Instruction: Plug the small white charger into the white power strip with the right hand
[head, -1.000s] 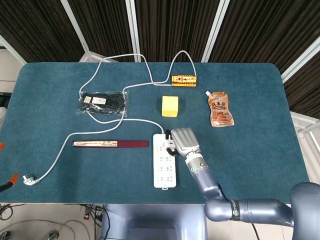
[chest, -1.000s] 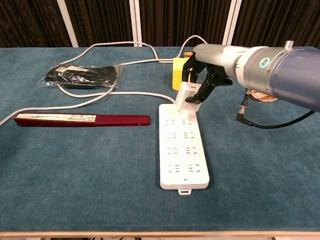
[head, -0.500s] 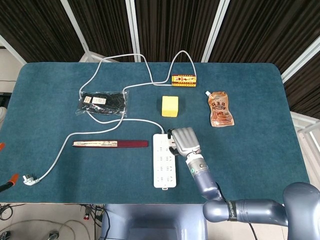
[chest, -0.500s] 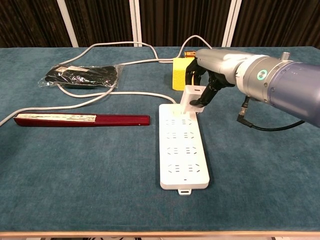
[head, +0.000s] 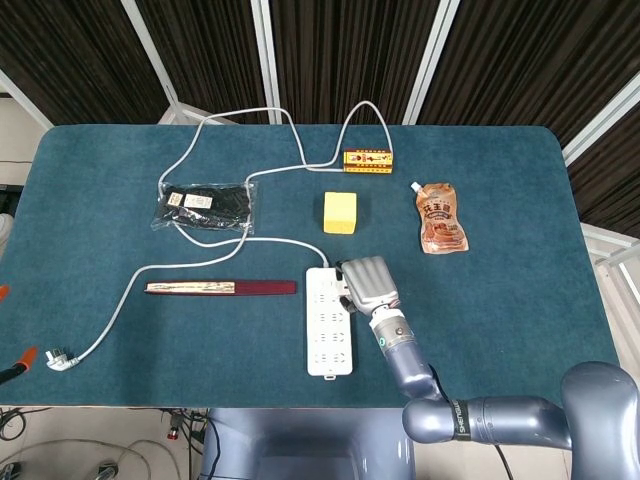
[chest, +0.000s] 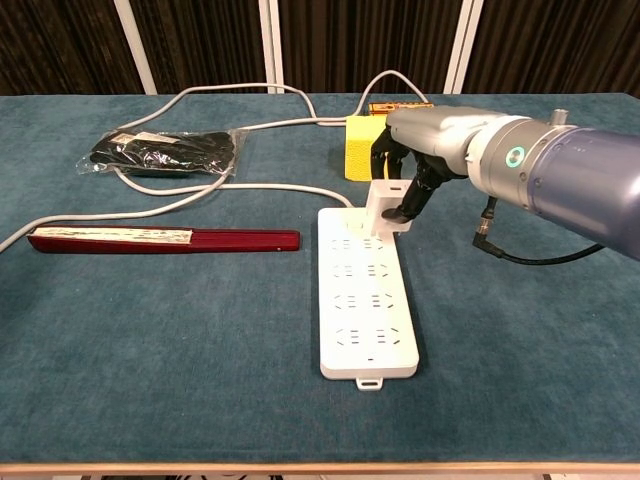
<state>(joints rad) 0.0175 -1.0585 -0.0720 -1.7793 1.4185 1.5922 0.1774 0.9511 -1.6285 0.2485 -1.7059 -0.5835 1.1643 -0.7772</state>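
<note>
At centre frame, the right hand (chest: 405, 180) grasps the small white charger (chest: 383, 203) from above, standing it upright over the far sockets of the white power strip (chest: 365, 295), apparently to press its prongs in; the left hand just shows at the head view's left edge.

Even, bright overhead light in both views; no hard glare. Teal table cloth (head: 120, 200) evenly lit, shadows soft and short, a faint one under the right hand (chest: 405, 185) on the white power strip (chest: 366, 300). Dark curtains (head: 340, 50) behind stay near black. Head view sharp throughout. Chest view slightly soft on the near blue forearm (chest: 580, 190) at the right edge.
</note>
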